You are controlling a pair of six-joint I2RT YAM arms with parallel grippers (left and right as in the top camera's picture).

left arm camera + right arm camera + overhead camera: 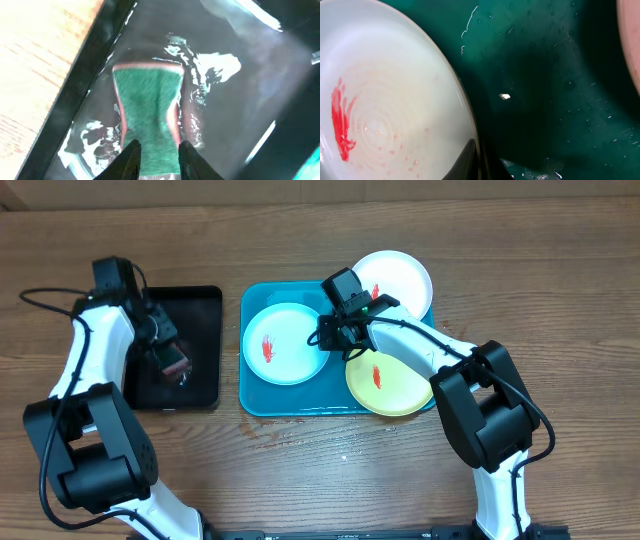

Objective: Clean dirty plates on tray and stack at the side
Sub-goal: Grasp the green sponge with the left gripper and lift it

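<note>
Left tool (160,157): clenched on the sponge (147,107), a finger pressed to each side, over the black tray (200,310).
Right tool (335,335): clenched at the blue plate (285,345), by its right rim; a hold on it cannot be told.
White plate (400,280): far right on the blue tray (300,400), red-smeared.
Yellow plate (395,385): near right, red-smeared.
Counter (300,480): wood; both trays are carried side by side.

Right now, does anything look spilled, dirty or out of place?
Each plate carries a red smear: light blue plate, white plate, yellow-green plate. The white one overhangs the far rim of the turquoise tray.
</note>
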